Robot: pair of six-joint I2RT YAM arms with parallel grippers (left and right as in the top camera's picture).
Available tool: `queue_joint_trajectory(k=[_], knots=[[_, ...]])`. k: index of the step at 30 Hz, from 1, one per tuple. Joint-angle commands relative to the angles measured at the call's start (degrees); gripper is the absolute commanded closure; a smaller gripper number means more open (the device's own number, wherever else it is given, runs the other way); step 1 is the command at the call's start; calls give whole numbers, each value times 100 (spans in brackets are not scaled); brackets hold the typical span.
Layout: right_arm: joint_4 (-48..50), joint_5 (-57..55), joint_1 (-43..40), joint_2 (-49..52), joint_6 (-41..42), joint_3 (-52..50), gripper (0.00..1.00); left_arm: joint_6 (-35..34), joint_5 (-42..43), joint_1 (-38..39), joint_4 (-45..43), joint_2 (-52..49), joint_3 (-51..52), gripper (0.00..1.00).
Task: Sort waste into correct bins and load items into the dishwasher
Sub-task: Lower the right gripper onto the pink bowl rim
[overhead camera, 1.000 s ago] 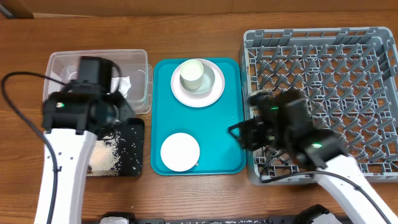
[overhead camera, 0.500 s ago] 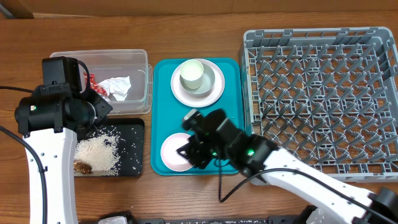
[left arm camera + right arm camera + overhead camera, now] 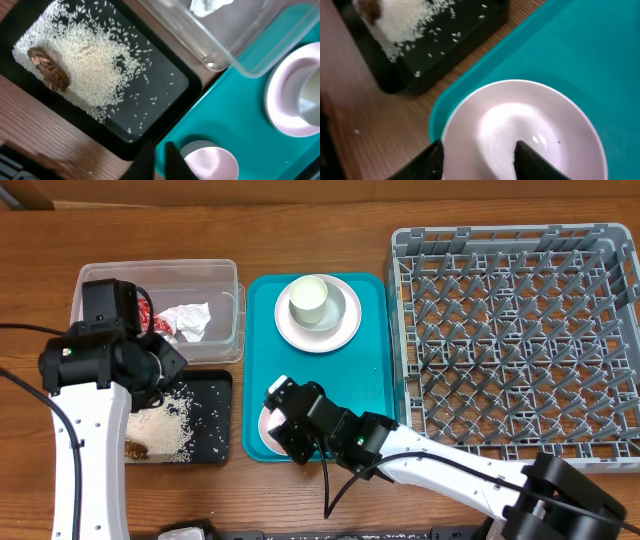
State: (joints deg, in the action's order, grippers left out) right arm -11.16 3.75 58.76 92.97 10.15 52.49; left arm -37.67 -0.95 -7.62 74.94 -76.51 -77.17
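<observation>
Right wrist view: right gripper [image 3: 480, 159], near the desk's front edge, spreads its jaws astride the rim of the white bowl [image 3: 535, 115], apparently to lift it toward the dish rack [image 3: 500, 330].

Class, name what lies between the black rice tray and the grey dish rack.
In the overhead view, the teal tray lies between them, carrying a cup on a plate and a white bowl.

Bare teal tray [image 3: 368, 392] floor between near bowl [image 3: 485, 125] and plate [image 3: 346, 330] with cup [image 3: 310, 300].
</observation>
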Motion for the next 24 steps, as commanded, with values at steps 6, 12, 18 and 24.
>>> queue_joint_trajectory(k=[6, 12, 18, 24], knots=[[129, -472, 0, 243, 37, 149, 96, 39, 42, -24, -28, -107, 127, 92], [221, -822, 0, 313, 37, 149, 96, 39, 42, -24, -22, -107, 127, 61], [321, -820, 0, 662, 61, 149, 96, 39, 44, -24, -20, -107, 127, 42], [339, -820, 0, 715, 61, 149, 96, 39, 57, -24, -20, -107, 127, 0]])
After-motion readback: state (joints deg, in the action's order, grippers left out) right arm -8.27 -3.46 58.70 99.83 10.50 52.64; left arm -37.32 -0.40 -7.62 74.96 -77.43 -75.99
